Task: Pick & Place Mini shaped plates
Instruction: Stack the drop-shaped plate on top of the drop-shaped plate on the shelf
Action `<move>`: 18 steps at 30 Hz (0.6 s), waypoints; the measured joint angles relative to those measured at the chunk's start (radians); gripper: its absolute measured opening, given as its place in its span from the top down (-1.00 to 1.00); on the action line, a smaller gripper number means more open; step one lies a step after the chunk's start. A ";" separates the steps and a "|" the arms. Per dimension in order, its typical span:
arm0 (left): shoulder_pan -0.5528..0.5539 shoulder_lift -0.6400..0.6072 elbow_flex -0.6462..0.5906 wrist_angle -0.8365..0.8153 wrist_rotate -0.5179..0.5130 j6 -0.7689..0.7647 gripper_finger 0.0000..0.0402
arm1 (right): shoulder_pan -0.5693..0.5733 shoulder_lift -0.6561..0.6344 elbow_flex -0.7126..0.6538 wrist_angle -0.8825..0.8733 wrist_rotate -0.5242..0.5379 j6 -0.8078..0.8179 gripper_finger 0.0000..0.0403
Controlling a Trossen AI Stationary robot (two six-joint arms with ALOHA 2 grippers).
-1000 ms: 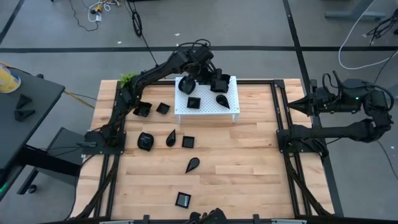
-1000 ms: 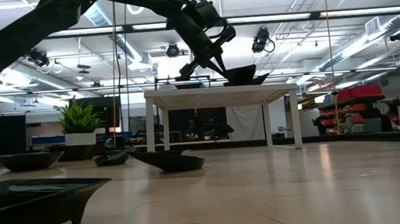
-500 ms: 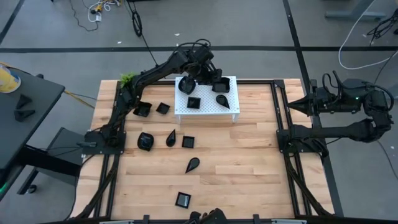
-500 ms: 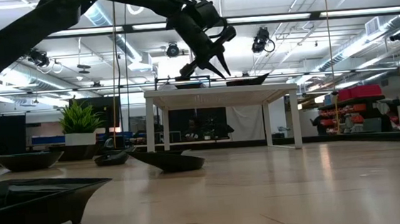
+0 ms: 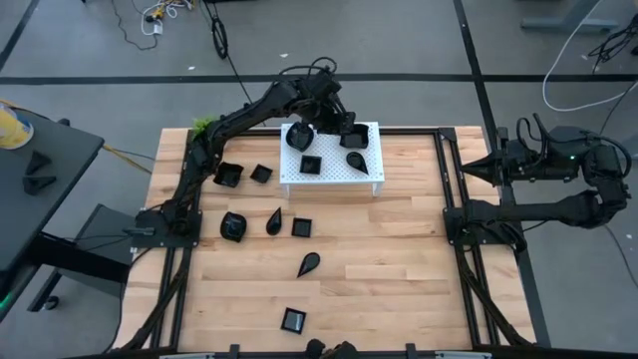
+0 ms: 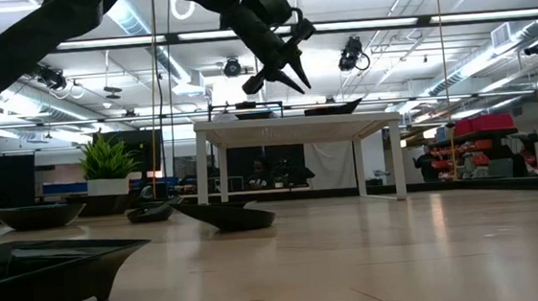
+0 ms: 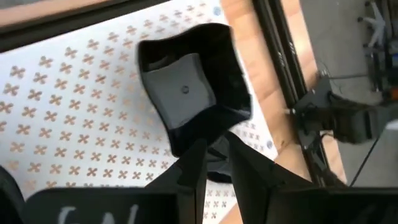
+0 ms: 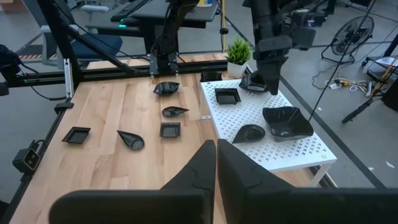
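My left gripper (image 5: pixel 335 118) hangs open and holds nothing, a little above the far right corner of the white perforated stand (image 5: pixel 334 172). Just below it a wavy-edged black plate (image 7: pixel 193 93) rests on its base on the stand top, clear of the fingers (image 7: pixel 191 167). A rounded plate (image 5: pixel 299 135), a square one (image 5: pixel 311 164) and a teardrop one (image 5: pixel 356 158) also sit on the stand. Several more black plates lie on the wooden table, among them a teardrop (image 5: pixel 309 263) and a square (image 5: pixel 293 320). My right gripper (image 8: pixel 216 155) waits shut at the table's right edge.
A small green plant (image 5: pixel 204 127) stands at the table's far left corner. Two plates (image 5: pixel 229 175) lie left of the stand, beside the left arm. Dark frame rails (image 5: pixel 449 179) run along both sides of the table. Bare wood lies right of the stand.
My left gripper has opened and let go of the wavy-edged plate, which has settled flat on the stand's far right corner. The gripper has then risen clear of it and rolled a little at the wrist.
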 joint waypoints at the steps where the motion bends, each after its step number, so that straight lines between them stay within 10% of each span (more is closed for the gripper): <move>1: -0.002 -0.006 0.000 0.001 0.005 0.024 0.64 | 0.000 0.000 0.000 0.000 0.000 0.000 0.90; 18: -0.102 -0.088 0.000 -0.124 0.103 0.447 0.64 | 0.000 0.000 0.000 0.000 0.000 0.000 0.90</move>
